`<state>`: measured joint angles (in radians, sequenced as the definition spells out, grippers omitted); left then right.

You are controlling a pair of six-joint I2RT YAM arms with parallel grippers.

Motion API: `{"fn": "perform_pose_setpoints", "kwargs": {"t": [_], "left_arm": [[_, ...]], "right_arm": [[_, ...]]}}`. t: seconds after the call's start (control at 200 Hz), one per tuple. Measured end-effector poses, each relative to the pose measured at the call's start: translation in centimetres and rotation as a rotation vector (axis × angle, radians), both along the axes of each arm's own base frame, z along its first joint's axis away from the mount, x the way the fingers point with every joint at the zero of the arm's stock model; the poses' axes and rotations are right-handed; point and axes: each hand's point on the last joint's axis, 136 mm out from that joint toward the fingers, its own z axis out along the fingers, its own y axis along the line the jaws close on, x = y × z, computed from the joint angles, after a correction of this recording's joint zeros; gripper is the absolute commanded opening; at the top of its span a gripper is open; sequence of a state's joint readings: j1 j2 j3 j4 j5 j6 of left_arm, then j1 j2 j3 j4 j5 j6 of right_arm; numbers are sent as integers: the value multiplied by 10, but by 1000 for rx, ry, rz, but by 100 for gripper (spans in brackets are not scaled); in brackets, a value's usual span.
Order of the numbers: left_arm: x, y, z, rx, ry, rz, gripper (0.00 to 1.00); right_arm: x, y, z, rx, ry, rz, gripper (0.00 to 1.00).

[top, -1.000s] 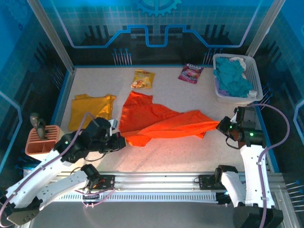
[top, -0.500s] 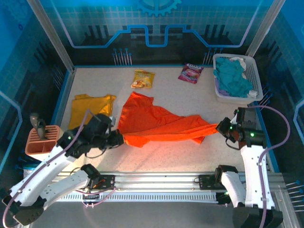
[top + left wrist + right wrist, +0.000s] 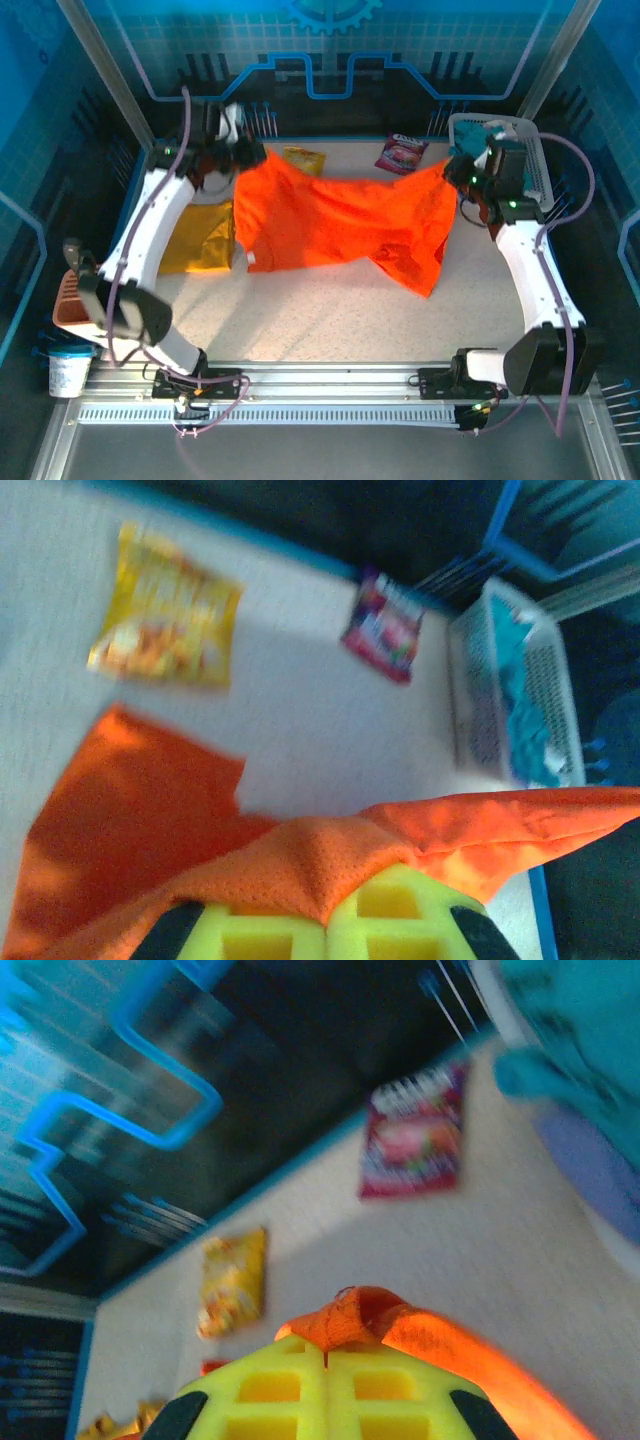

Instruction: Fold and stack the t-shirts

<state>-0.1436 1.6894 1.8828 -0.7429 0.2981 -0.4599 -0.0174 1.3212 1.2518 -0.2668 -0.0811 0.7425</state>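
Orange t-shirt (image 3: 340,220) stretched in air across the table, mustard t-shirt (image 3: 200,238) lying left

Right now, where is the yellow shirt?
In the top view, the yellow shirt lies on the table's left side, just left of the orange shirt.

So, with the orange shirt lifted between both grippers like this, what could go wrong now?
1. The right gripper pinches only a small tuft of the orange shirt; under tension the cloth may slip out.
2. The shirt's far edge hangs close to the yellow snack packet, so lowering or pulling could drag the packet along.
3. Its left side hangs beside the mustard shirt and could catch and disturb it.
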Motion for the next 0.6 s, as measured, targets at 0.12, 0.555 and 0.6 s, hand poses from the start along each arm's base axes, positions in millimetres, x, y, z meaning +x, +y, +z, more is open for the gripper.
{"fn": "perform_pose_setpoints", "kwargs": {"t": [0.12,0.555,0.6], "left_arm": [[65,-3,64,-24,-196,-27,0],[51,-14,159,-33,-533,-112,0],[31,-22,168,-8,-563,-137,0]], "right_arm": [[39,1,54,-28,-168,-8,0],[18,-1,193,-153,-589,-12,0],[8,-2,192,-157,-596,-15,0]]}}
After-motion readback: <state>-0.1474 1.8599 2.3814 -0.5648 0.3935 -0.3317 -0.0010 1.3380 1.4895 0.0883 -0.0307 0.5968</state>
